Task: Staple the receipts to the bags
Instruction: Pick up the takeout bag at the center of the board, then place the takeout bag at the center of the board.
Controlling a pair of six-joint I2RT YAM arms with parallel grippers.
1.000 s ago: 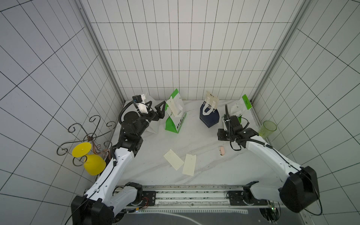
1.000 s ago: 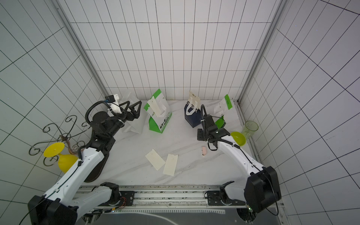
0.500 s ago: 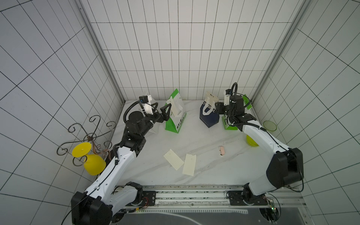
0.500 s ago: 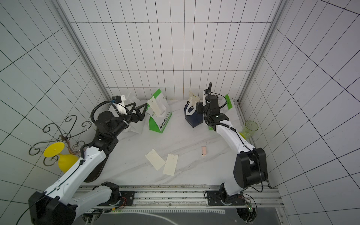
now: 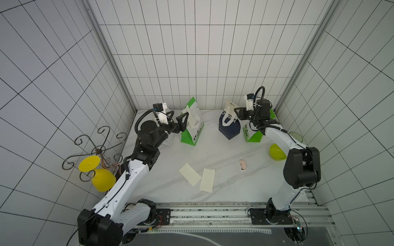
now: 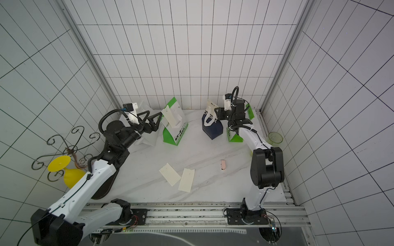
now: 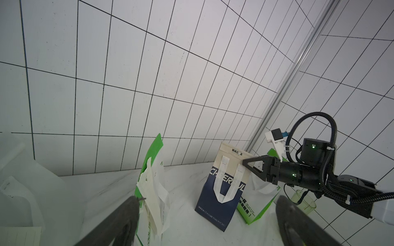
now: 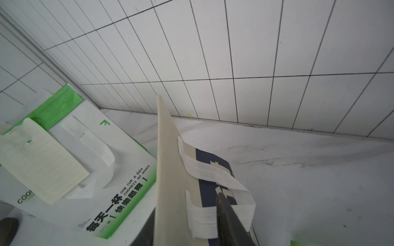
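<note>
Now that the right end effector (image 5: 235,110) has moved up to pinch the top of the navy bag (image 5: 229,130), the bag appears steadied for stapling; the left end effector (image 5: 179,114) stands open.

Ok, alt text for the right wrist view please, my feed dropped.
The right arm's dark fingers straddle the cream top edge of the navy bag with white handles. Beside it, a lined cream receipt lies on a green-and-white bag.

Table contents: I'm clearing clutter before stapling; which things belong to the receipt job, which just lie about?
Job: navy bag, two green-and-white bags, white bag, two loose receipts, small pink item, possibly stapler.
Lying about: yellow bowl, green cup, wire stand.
</note>
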